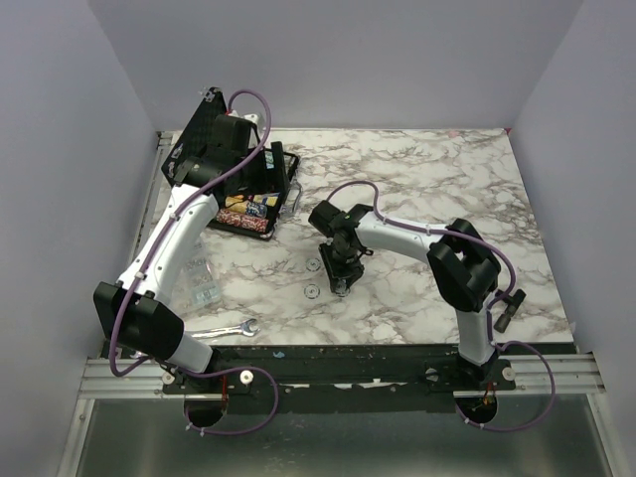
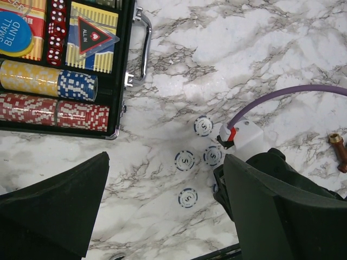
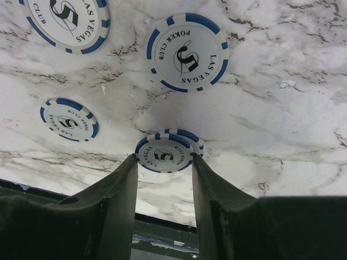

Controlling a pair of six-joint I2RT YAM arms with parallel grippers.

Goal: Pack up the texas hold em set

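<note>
A: Item one, the set's loose piece. Where is it?

B: One white-and-blue poker chip (image 3: 164, 154), marked 5, clamped edge to edge between the fingers of your right pincer (image 3: 164, 160), over the marble table (image 1: 447, 199). A second chip's rim (image 3: 191, 140) shows just behind it. Three more chips (image 3: 187, 52) lie flat beyond the tips, apart from one another.

A: And the case?

B: Black hinged case (image 2: 126, 59), open, ahead and left of your left pincer (image 2: 165, 173), with the metal handle (image 2: 145, 43) on the side facing it. Contents:
- yellow, blue and red chip rows (image 2: 32, 78)
- red dice (image 2: 56, 32)
- a dark red ALL IN triangle (image 2: 89, 35) lying on the yellow-blue card box (image 2: 100, 59)

Your left pincer hangs spread wide, holding nothing, above the loose chips.

A: Other stock?

B: One brass fitting (image 2: 339, 151), off to its right.
</note>
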